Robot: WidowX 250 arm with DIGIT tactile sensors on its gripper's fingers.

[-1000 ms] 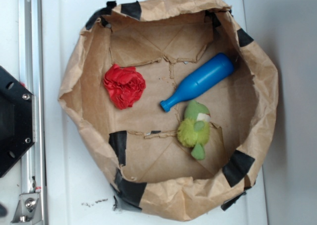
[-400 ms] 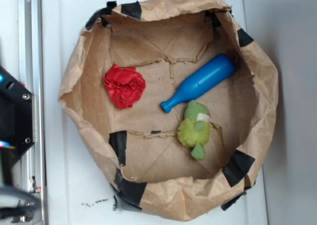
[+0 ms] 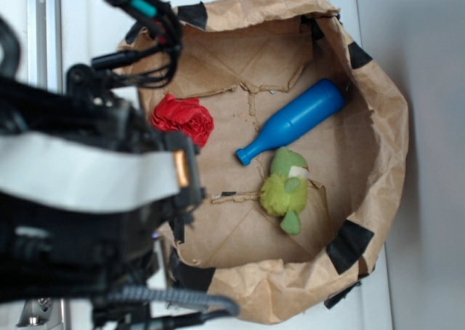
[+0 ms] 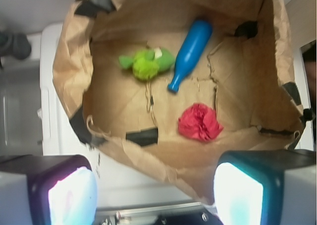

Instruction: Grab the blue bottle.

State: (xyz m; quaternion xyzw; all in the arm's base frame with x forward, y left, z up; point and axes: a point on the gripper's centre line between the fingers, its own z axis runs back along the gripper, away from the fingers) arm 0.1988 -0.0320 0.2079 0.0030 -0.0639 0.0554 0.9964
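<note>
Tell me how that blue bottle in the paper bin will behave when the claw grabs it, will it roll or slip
The blue bottle lies on its side with a round body, so a nudge would probably roll it. Its smooth, plastic-looking surface may slip between the pads. It looks rigid and likely light, so it should hold its shape. The open claw is not yet near it.

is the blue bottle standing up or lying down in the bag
Lying down. The blue bottle rests on its side on the floor of the paper bag, narrow neck pointing toward the green plush toy and the red cloth ball.
</note>
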